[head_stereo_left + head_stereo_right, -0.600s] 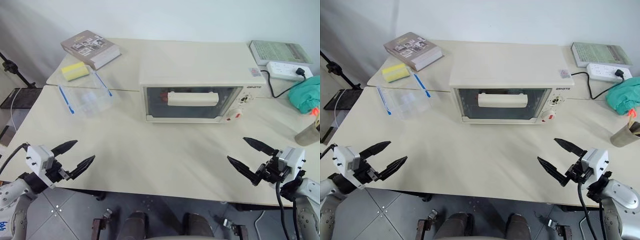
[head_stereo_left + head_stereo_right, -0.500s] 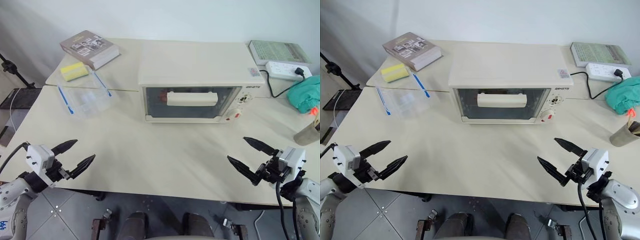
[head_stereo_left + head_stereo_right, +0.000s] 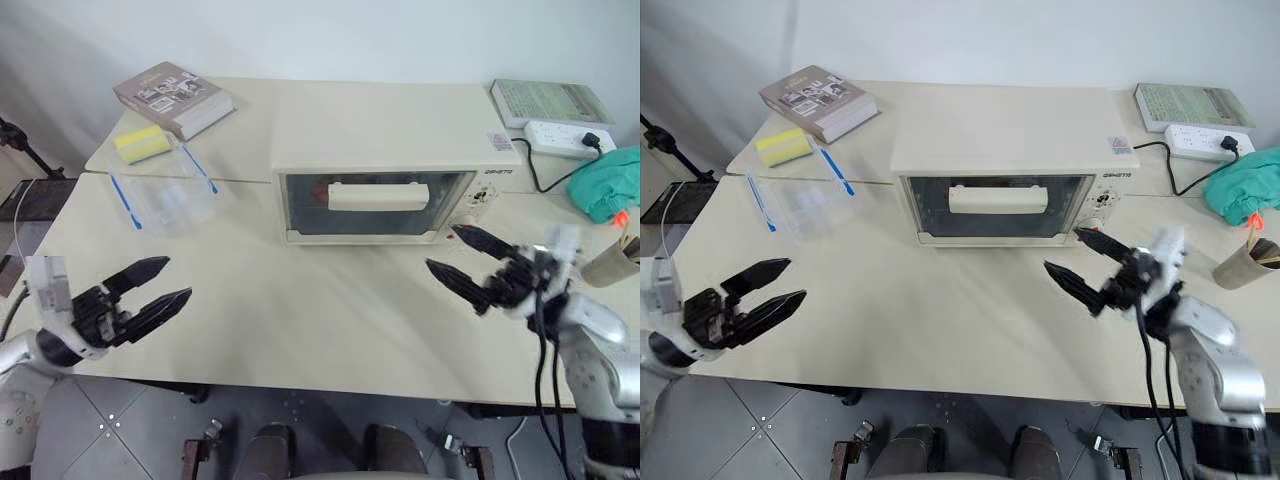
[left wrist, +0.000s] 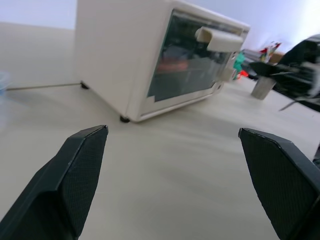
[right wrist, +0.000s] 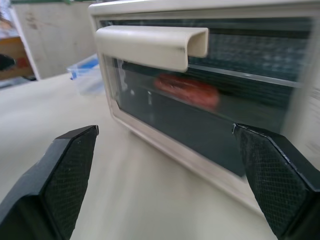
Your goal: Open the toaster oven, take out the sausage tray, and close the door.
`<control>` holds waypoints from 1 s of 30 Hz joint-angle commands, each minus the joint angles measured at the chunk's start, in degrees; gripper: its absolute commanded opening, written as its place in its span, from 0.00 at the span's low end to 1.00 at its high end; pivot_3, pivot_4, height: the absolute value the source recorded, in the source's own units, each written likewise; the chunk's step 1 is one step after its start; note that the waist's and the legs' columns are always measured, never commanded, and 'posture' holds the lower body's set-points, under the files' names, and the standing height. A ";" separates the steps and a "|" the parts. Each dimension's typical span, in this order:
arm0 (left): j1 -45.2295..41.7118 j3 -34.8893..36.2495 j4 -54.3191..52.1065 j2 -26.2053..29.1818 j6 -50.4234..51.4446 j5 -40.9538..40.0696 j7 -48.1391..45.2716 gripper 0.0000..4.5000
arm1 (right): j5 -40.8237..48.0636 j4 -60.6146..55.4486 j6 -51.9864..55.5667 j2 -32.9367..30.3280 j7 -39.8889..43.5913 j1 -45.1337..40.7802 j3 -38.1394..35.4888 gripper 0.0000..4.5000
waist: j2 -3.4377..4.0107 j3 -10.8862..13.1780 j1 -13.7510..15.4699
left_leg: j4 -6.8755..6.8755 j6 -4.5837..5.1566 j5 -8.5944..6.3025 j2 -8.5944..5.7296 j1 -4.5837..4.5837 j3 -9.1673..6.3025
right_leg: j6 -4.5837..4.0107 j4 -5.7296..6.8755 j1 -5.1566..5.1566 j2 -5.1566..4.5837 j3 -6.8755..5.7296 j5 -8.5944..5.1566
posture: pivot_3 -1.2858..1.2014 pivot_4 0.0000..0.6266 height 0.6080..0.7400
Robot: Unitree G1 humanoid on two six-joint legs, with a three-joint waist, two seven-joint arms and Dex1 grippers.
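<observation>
Cream-coloured surface (image 3: 330, 320) all around, with one cream-white boxy toaster oven (image 3: 385, 150) sitting in the middle of it, its glass-paned door (image 3: 378, 205) shut and the wide cream bar handle (image 3: 378, 195) across the front. Right gripper (image 3: 468, 264) hovers just off the oven's lower right corner, near the knob panel, black fingers (image 3: 455, 282) spread wide with nothing between them. Through its wrist camera you can see one red sausage (image 5: 186, 90) behind the glass; the tray under it is too dim to make out. Left gripper (image 3: 152, 290) is well apart from the oven, over the near left edge of the surface, fingers (image 4: 70, 175) spread wide too, empty.

Other stuff: one clear plastic container with blue clips (image 3: 165, 195), one yellow sponge (image 3: 138, 143), two books (image 3: 172, 97) at the back corners, one white power strip (image 3: 565, 139), one teal cloth (image 3: 612, 184).
</observation>
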 commanded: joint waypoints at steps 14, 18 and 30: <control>-2.88 -4.28 -1.70 -3.40 -2.18 3.07 -0.17 0.99 | -0.97 4.06 -0.98 1.34 9.81 -10.66 2.42 1.00 | -0.01 0.00 -1.04 | -0.06 -0.02 -0.03 0.03 -0.07 0.21 | 0.03 0.09 -0.24 0.01 0.05 0.01 | 0.52 0.24 1.00; -1.91 -4.30 -1.28 -4.08 -2.54 3.77 -0.28 0.99 | 1.32 -0.88 1.05 -0.16 11.51 -8.58 1.75 1.00 | -0.02 0.01 -1.02 | -0.09 -0.01 -0.04 0.03 -0.09 0.20 | 0.04 0.09 -0.26 0.00 0.05 0.02 | 0.52 0.24 1.00; -8.61 -5.99 1.83 -3.40 -0.88 2.50 -1.40 0.90 | -4.43 -9.77 -6.33 -5.90 19.14 0.89 3.68 1.00 | -0.03 0.01 -0.81 | -0.13 -0.01 -0.05 0.03 -0.09 0.22 | 0.04 0.07 -0.29 0.01 0.07 0.02 | 0.52 0.24 1.00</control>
